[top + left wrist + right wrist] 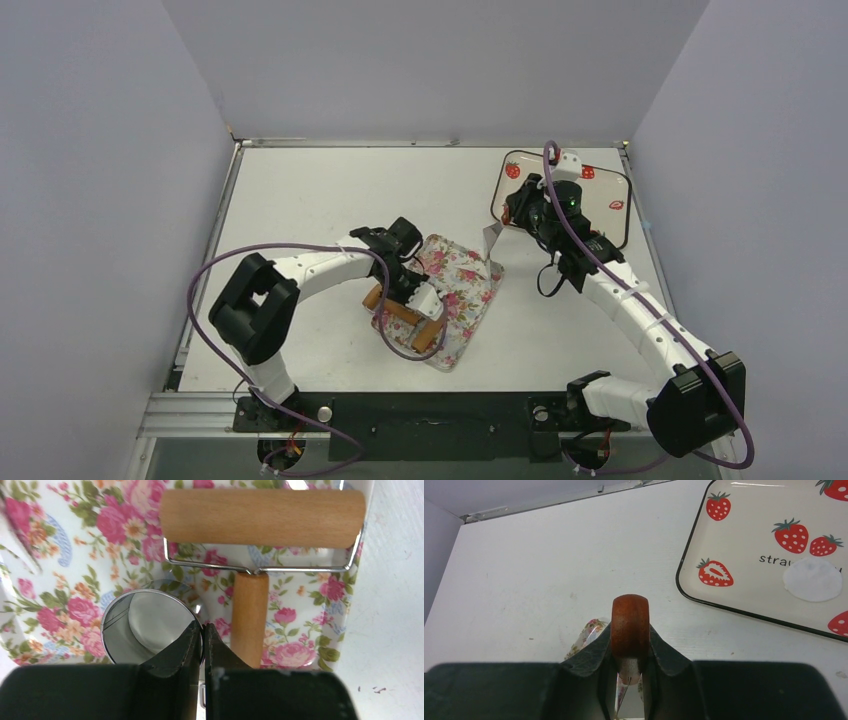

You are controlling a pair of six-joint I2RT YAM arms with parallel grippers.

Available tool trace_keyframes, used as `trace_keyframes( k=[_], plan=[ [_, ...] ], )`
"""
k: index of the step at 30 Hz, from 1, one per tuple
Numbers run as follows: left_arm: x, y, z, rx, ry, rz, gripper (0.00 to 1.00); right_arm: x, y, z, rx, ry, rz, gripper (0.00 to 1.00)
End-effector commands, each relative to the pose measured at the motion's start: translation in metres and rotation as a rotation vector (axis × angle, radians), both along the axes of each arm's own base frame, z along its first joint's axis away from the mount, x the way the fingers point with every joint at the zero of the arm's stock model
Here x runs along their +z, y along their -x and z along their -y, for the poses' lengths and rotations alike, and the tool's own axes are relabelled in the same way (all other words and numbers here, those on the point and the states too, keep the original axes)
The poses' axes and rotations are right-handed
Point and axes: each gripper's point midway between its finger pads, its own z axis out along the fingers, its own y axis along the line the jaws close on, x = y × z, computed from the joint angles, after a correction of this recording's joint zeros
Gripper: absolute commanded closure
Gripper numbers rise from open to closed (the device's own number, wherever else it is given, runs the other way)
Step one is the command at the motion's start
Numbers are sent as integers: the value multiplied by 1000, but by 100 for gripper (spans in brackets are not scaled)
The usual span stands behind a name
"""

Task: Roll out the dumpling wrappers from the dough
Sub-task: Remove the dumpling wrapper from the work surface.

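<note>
On the white counter (330, 190) the floral tray (465, 285) lies in the middle, and all places here are told from it. The top view shows the left hand (425, 298) low over the near left part of the floral tray. It shows the right hand (500, 232) just beyond the tray's far right corner, with the shiny blade of the spatula (492, 240) hanging near this corner. From above it is not possible to see what the fingers do. The left wrist view gives this. The two dark fingers (192, 642) are pressed nearly together, and the thin wall of the metal ring (120, 615) is pinched between them. The ring stands on the floral tray. Just beside it lies the wooden roller (262, 517), its handle pointing to the camera. Inside the ring is a pale flat patch (150, 622); I cannot tell if this is dough or only a reflection. The right wrist view shows the other grip. The fingers are narrow and clamp the red-brown handle of the spatula, and only a small corner of the floral tray is seen below it. This view alone shows one dumpling wrapper (812, 579), a thin white round disc. It lies flat on the strawberry tray (744, 540), which is well apart from the floral tray, on its far right side. In the top view the right arm covers much of the strawberry tray, and I cannot make out the wrapper there.
</note>
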Motion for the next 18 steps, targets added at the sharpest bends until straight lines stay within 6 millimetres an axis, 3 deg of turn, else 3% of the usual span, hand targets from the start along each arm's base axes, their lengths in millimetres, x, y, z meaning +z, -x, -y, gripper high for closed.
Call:
trace_keyframes(
  k=[1,5,7,9,18],
  plan=[
    [26,-8,36,-18,119,11,100,40,-1,-8,35,-67,90,100],
    [32,-14,51,32,157,-4,100,51,5,-16,64,-133,109,100],
    [30,-16,53,52,155,-7,91,61,9,-15,66,-151,128,100],
    [32,-22,57,94,169,0,75,76,13,-14,70,-158,155,100],
    [62,-25,68,218,211,-62,62,119,21,-8,71,-167,231,100]
  ],
)
